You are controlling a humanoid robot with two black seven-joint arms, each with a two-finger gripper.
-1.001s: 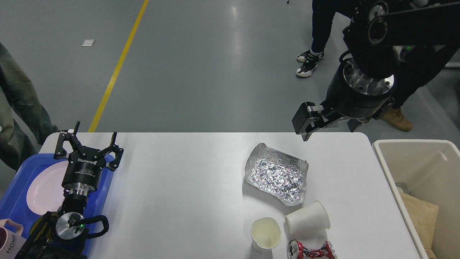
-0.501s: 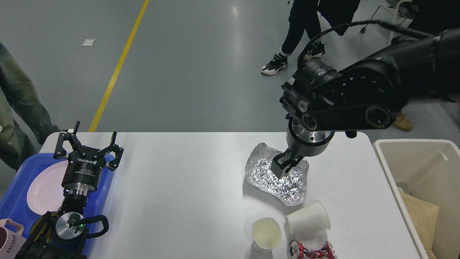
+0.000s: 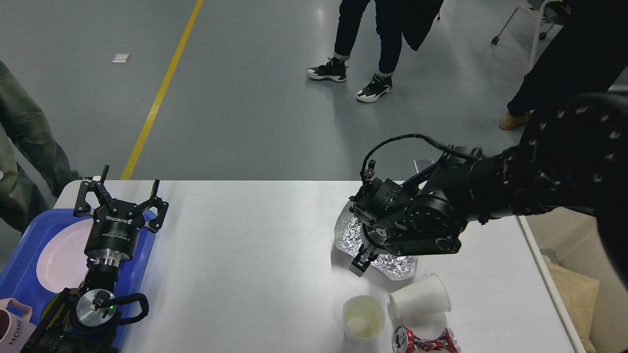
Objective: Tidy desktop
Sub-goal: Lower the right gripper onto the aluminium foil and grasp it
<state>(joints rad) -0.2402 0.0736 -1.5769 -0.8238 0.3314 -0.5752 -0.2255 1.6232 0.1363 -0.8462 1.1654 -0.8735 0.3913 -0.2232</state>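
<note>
The white desktop [image 3: 245,255] fills the lower view. A crumpled silver foil tray [image 3: 395,264] lies on it right of centre, mostly hidden under my right arm. My right gripper [image 3: 361,261] points down at the foil tray's front left edge; its dark fingers cannot be told apart. In front stand an upright paper cup [image 3: 362,318], a paper cup on its side [image 3: 421,296] and a crushed red can [image 3: 426,340]. My left gripper [image 3: 120,196] is open and empty above the desktop's left end.
A blue tray [image 3: 19,264] at the left edge holds a pink plate [image 3: 59,255] and a mug [image 3: 10,326]. A beige bin [image 3: 549,289] stands off the right end, partly hidden by my arm. People stand on the floor beyond the table.
My right arm has swung down and to the left, from above the table's far right corner onto the foil tray, then to its front left edge. My left arm has not moved.
</note>
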